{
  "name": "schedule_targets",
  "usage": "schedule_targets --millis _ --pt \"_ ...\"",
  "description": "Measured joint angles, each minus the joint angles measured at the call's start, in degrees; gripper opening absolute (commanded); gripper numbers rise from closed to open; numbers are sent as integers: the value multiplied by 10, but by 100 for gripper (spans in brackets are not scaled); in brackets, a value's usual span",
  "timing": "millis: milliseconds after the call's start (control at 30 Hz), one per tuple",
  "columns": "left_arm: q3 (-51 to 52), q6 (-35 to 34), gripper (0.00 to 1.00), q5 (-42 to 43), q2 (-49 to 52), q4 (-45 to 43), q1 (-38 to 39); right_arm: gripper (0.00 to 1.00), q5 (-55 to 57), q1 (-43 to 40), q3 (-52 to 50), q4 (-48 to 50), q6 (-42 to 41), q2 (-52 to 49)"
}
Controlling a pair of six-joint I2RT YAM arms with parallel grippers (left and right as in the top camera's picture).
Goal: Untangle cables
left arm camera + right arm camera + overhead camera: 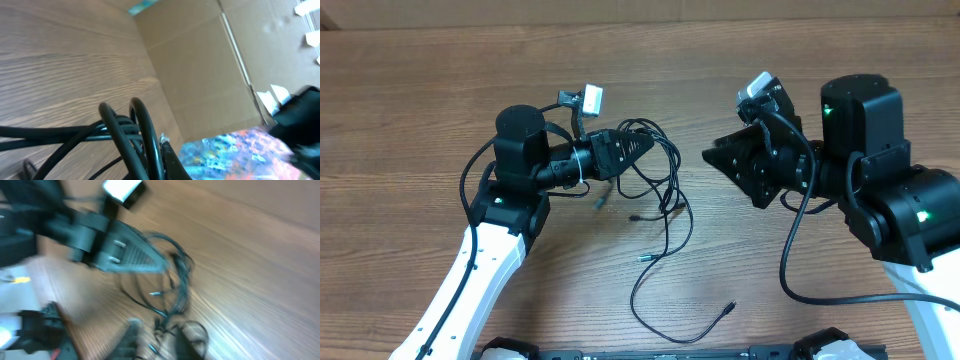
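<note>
The cables (670, 215) are thin black cords, bunched at the table's middle and trailing toward the front, where a plug end (730, 308) lies. My left gripper (645, 147) points right and is shut on the top of the bunch. In the left wrist view the looped cables (144, 131) stand close against one fingertip (167, 150). My right gripper (708, 155) points left, just right of the bunch and apart from it. The blurred right wrist view shows its fingers (134, 336) apart, with cable strands (177, 277) beyond and the left gripper (135, 257) above.
The right arm's thick black cable (788, 250) hangs in a loop over the table at the right. A cardboard wall (210, 65) stands past the table's edge. A colourful patterned object (235, 150) lies beyond the left gripper's tip.
</note>
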State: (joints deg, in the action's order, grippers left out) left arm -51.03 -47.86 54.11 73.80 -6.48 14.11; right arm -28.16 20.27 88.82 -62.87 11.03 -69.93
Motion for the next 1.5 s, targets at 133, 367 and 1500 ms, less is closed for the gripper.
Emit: schedule_targets --millis 133,367,1500 --pt "0 -23 4 21 0 -49 3 53 76 0 0 -40 -11 -15" --pt "0 -78 4 29 0 -146 42 74 116 0 0 -53 -16 -65" --pt "0 -123 4 26 0 -219 78 98 133 0 0 -24 -31 -121"
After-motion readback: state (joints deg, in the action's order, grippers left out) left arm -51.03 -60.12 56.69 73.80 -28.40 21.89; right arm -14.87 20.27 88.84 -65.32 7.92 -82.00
